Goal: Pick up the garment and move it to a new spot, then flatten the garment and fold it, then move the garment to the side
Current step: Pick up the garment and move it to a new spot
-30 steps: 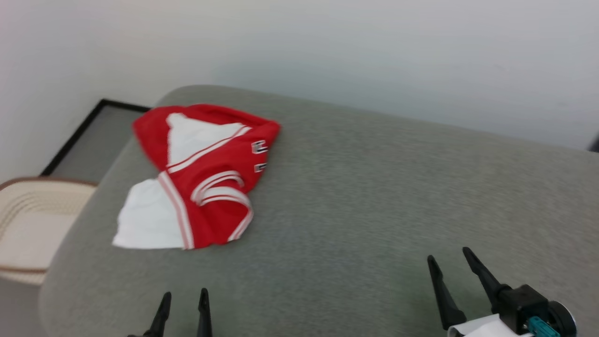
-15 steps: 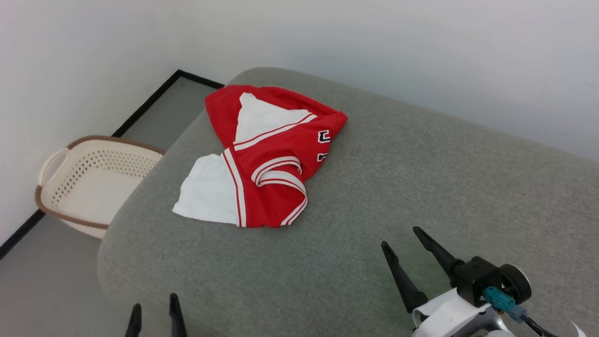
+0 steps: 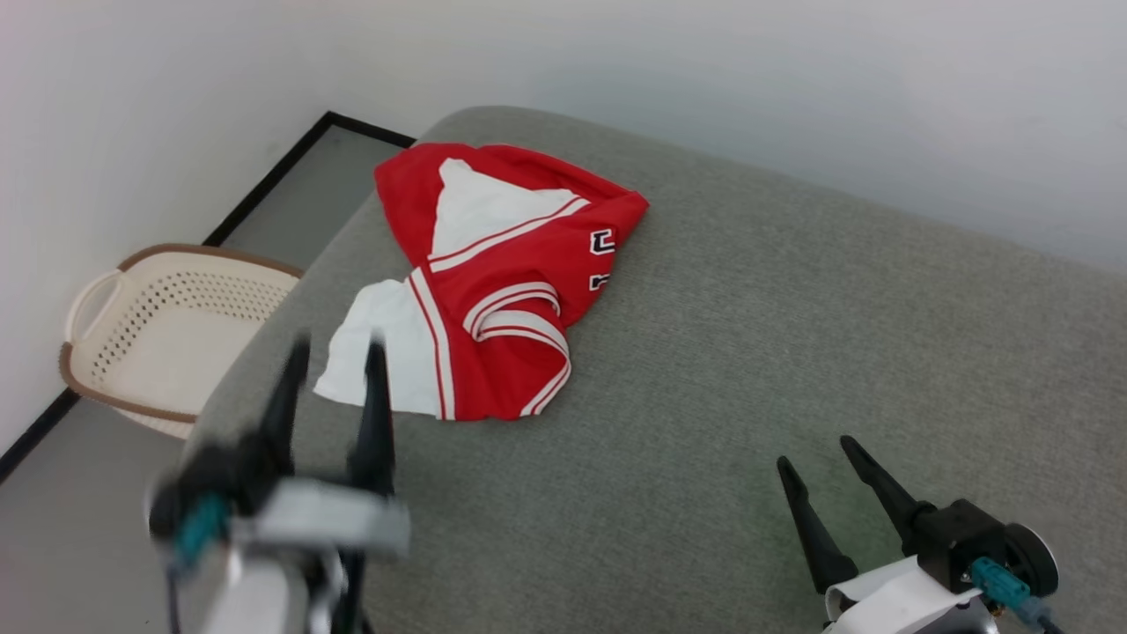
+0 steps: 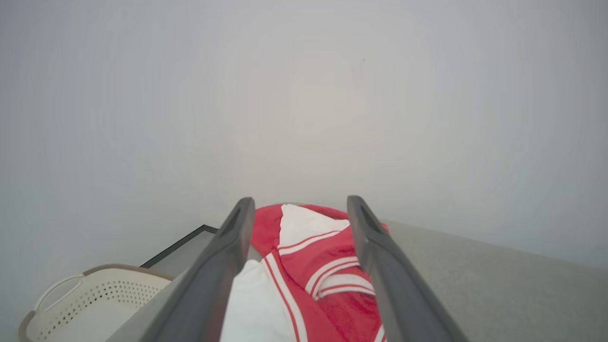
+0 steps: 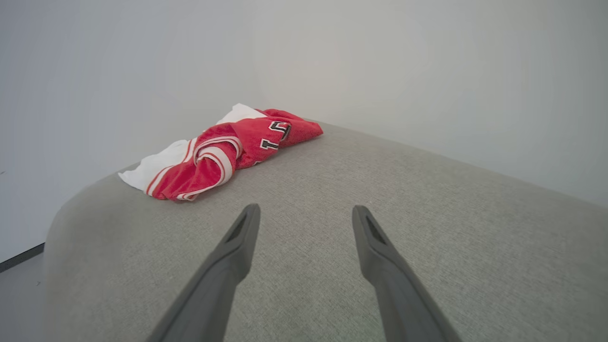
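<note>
Red jersey cloth with white panels, the garment lies crumpled in a loose heap on a grey-green upholstered cushion, close to the cushion's rounded far-left corner. 1 white panel spreads flat toward the cushion's left edge. Red-and-white striped trim curls across the middle of the heap, and small black-and-white lettering shows on its right side. It lies free of both grippers.

The left gripper rises at the lower left of the head view, blurred, its 2 dark fingers parted and empty. The tips point toward the white panel, and 1 tip overlaps the panel's near edge in that view; it is well clear of the cloth. In the left wrist view the garment shows just ahead, framed between the 2 spread fingers of the left gripper.

The right gripper sits at the lower right over bare cushion, well apart from the garment, with its jaws wide and nothing between them. Its wrist view shows the right gripper the same way, with the garment far ahead and to the left.

A cream perforated basket with a brown rim stands on the grey floor beside the cushion's left end, near a pale wall with a black strip along its foot
</note>
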